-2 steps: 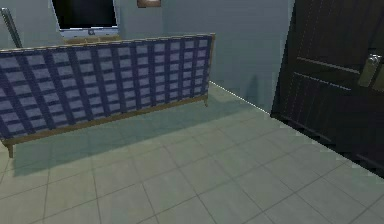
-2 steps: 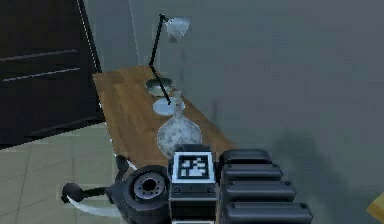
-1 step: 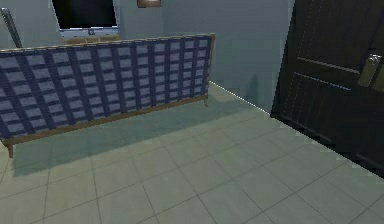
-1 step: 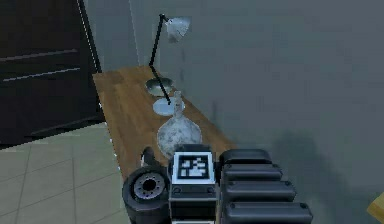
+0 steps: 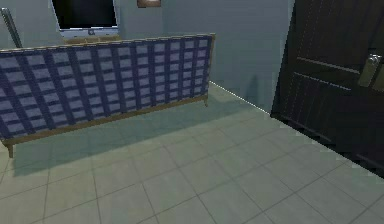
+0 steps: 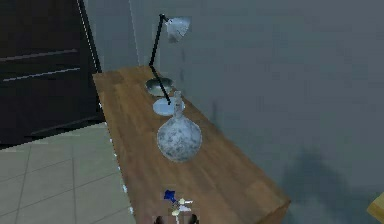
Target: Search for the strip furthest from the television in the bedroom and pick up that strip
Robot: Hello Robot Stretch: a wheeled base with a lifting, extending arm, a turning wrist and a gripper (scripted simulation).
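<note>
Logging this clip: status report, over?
Gripper by sideboard, load cannot tell. Strip likely in view at gripper. Television above blue checked furniture. Vase, lamp on sideboard.

Patterned vase [image 6: 178,137] and desk lamp [image 6: 176,28] on wooden sideboard [image 6: 228,172]

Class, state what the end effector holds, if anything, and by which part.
Cannot be told: the end effector sits indistinct at the bottom edge, against the wooden tabletop.

television [image 5: 84,12] behind padded frame [image 5: 105,80] | door [image 5: 330,70] right | vase [image 6: 178,138] on dresser [image 6: 125,108]
</note>
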